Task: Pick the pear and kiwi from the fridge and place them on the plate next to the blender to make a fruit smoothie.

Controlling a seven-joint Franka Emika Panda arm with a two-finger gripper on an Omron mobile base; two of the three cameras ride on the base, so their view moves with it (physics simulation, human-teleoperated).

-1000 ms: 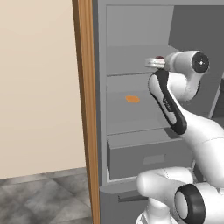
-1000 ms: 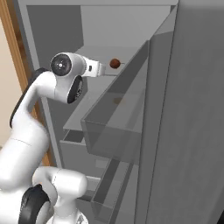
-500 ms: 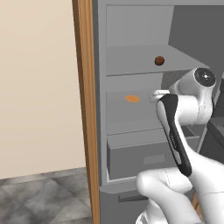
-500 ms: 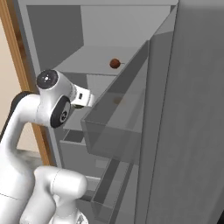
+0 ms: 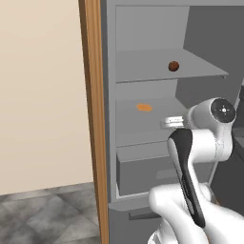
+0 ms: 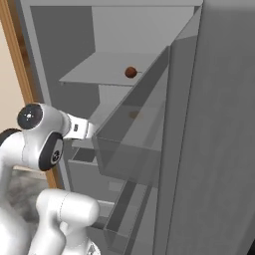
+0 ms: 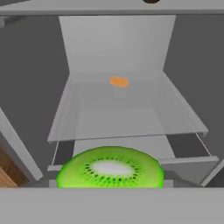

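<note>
I see the fridge [image 5: 110, 95] standing open. The gripper [image 5: 172, 122] sits in front of the middle shelf [image 7: 122, 120], pinching the kiwi [image 7: 110, 168]: a bright green cut face with a pale core and dark seeds, low in the hand view. The fingers themselves show only as grey slivers on either side of it. On that shelf, towards the back, lies a flat orange food item [image 7: 119, 82]. The upper shelf [image 5: 157, 71] carries one brown round fruit [image 5: 174, 66]. Below, the wide grey drawer [image 5: 143, 167] juts forward; I cannot tell its contents.
</note>
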